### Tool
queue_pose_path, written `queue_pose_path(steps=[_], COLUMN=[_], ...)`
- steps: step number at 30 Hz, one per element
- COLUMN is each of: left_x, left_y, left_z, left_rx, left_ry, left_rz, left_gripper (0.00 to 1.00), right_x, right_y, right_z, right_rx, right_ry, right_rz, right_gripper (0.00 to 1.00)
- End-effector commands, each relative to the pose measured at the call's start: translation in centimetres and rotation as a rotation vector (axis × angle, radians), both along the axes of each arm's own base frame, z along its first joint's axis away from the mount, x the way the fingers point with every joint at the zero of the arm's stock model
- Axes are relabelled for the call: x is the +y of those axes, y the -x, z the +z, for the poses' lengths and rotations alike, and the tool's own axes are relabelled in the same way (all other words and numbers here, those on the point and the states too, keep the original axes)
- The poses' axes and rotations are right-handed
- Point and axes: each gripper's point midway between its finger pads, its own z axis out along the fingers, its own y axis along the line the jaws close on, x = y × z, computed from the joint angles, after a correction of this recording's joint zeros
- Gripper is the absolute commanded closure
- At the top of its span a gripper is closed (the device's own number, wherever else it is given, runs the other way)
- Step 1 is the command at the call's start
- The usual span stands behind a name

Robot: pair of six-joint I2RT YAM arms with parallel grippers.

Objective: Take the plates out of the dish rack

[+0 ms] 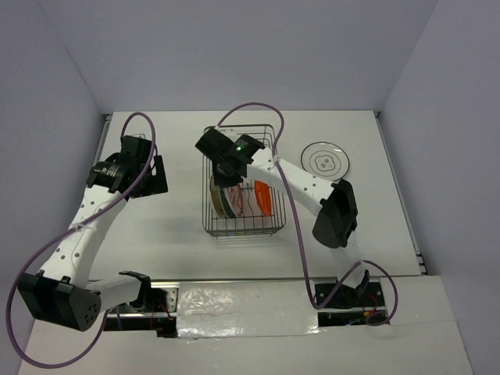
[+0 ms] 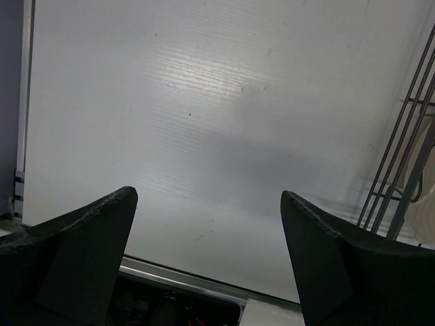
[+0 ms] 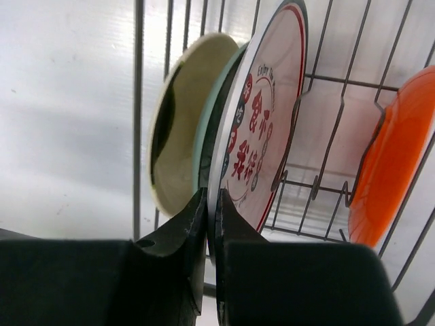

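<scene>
While left jaws are standing apart at nine o'clock, right jaws are clamping the upright white red-printed round plate (image 3: 262,129) in the dark wire rack (image 3: 138,102).

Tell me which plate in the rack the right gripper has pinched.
The white plate with red lettering: its rim sits between the shut fingers of the right gripper. The olive-tan plate and the orange plate stand free.
</scene>
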Motion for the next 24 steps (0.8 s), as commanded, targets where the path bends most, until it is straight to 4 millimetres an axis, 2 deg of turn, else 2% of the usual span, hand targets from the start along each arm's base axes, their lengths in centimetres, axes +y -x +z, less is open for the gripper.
queue_pose_path(steps=[1, 2, 3, 5, 6, 7, 9, 10, 11, 13, 14, 15, 16, 17, 18, 19, 20, 21, 23, 24], left_x=[0.3, 0.2, 0.1, 0.0, 0.0, -0.1, -0.2, -0.4, -0.6, -1.3, -1.6, -2.0, -2.2, -2.4, -2.6, -2.8, -3.1, -3.4, -4.2, -4.6], left_y=[-0.5, -0.6, -0.7, -0.8, -0.9, -1.0, -1.2, -1.3, -1.4, -1.8, -2.0, -2.4, -2.4, -2.5, -3.1, -3.3, -3.2, -3.8, -3.6, -3.9], left_z=[1.2, 1.2, 1.2, 1.1, 1.2, 1.1, 1.2, 1.2, 1.3, 1.6, 1.9, 2.5, 2.6, 2.9, 3.4, 3.5, 3.6, 3.9, 4.0, 4.3], left_rx=[-0.048, -0.051, -0.049, -0.047, -0.049, -0.045, -0.052, -0.051, -0.056, -0.062, -0.067, -0.079, -0.067, -0.068, -0.068, -0.058, -0.044, -0.039, -0.017, -0.022], left_ry=[-0.020, -0.018, -0.013, -0.011, -0.010, -0.008, -0.002, 0.007, 0.017, 0.051, 0.071, 0.088, 0.098, 0.115, 0.117, 0.116, 0.112, 0.110, 0.110, 0.111], left_rz=[-0.006, -0.007, -0.009, -0.010, -0.011, -0.013, -0.015, -0.019, -0.022, -0.037, -0.035, -0.032, -0.028, -0.010, -0.002, 0.001, 0.005, 0.005, -0.003, -0.007], left_gripper=[0.01, 0.00, 0.01, 0.00, 0.00, 0.00, 0.01, 0.01, 0.00, 0.01, 0.00, 0.00, 0.00, 0.01, 0.01, 0.01, 0.01, 0.00, 0.01, 0.01], right_x=[0.2, 0.1, -0.2, -1.8, -2.9, -4.6, -8.1, -10.8, -13.6, -17.8, -19.4, -22.7, -24.0, -25.2, -27.0, -27.7, -28.3, -28.7, -30.0, -29.7], right_y=[-0.4, -0.3, -0.2, 0.1, 0.1, 0.4, -0.8, -1.5, -3.3, -5.4, -6.7, -8.2, -9.2, -10.9, -12.3, -13.4, -14.6, -16.3, -18.2, -19.3], right_z=[8.7, 10.3, 12.9, 18.5, 19.8, 22.1, 23.0, 23.8, 22.0, 19.9, 17.7, 16.3, 15.0, 12.6, 11.5, 10.4, 10.3, 8.0, 6.5, 4.4], right_rx=[-0.150, -0.166, -0.197, -0.284, -0.301, -0.342, -0.399, -0.455, -0.452, -0.448, -0.411, -0.388, -0.367, -0.329, -0.303, -0.283, -0.286, -0.259, -0.247, -0.209], right_ry=[-0.144, -0.175, -0.220, -0.313, -0.328, -0.359, -0.312, -0.270, -0.183, -0.022, 0.067, 0.167, 0.230, 0.324, 0.360, 0.387, 0.403, 0.457, 0.472, 0.480], right_rz=[-0.030, -0.031, -0.037, -0.065, -0.077, -0.097, -0.145, -0.200, -0.256, -0.308, -0.333, -0.378, -0.396, -0.402, -0.434, -0.435, -0.452, -0.440, -0.453, -0.419], right_gripper=[0.96, 0.96, 0.96, 0.96, 0.96, 0.96, 0.97, 0.98, 1.00, 1.00, 1.00, 1.00, 1.00, 1.00, 1.00, 1.00, 1.00, 1.00, 1.00, 1.00])
